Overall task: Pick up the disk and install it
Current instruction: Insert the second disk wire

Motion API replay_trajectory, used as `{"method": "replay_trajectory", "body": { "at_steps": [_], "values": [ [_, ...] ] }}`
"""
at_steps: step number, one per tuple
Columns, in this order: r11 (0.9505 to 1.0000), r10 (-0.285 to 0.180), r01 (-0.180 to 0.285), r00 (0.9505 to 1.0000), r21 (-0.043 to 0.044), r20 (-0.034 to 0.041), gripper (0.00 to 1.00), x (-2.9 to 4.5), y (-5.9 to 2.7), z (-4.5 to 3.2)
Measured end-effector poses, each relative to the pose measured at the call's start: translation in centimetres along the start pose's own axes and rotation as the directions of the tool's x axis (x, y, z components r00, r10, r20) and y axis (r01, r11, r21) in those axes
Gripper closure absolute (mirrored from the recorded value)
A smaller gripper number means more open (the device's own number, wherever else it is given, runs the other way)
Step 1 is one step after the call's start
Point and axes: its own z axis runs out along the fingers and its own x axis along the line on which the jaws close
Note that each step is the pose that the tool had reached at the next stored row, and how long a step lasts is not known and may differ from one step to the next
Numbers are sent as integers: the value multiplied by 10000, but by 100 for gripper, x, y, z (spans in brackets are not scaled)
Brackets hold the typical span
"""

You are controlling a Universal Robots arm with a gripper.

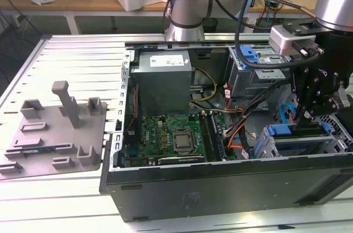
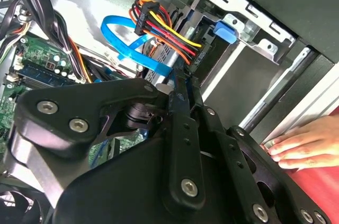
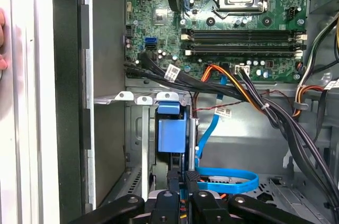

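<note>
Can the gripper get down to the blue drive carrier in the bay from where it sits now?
Probably yes. The gripper sits right at the blue carrier in the drive bay, with nothing between them; the blue data cable lies just beside it.

Hidden, cropped and unclear parts around the open computer case

In the exterior view, the gripper sinks into the drive bay at the case's right end, and its fingertips are lost behind the blue frame; open or closed cannot be told. The arm is cut off by the top edge. In the second wrist view, the gripper's black body covers most of the circuit board, and a hand at the case edge is cropped by the right border. In the first wrist view, the blue carrier stands edge-on, so any drive inside it cannot be made out.
</note>
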Motion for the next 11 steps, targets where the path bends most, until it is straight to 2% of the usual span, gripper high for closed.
{"method": "replay_trajectory", "body": {
  "at_steps": [11],
  "values": [
    [9999,-151,151,9999,18,12,84,22,2,4]
  ]
}}
